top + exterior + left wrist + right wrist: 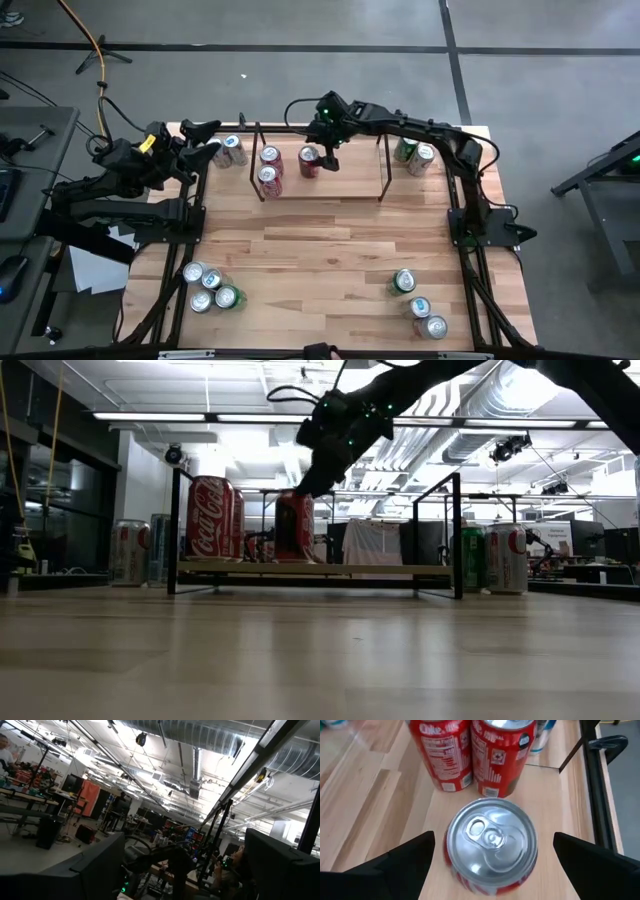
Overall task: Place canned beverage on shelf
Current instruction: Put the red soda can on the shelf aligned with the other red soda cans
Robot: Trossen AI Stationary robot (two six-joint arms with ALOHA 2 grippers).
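Bright ceiling strip lights (150, 417) backlight the low view; the near tabletop (320, 660) blurs, wrist fingers look soft

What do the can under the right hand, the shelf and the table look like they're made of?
Red can: seemingly thin metal, its bare silvery lid with pull tab glossy, its wall printed red. Shelf: thin black rods, likely painted metal, over a pale board that looks like wood. Table: light wooden planks, seams and grain visible, smooth with a slight sheen.
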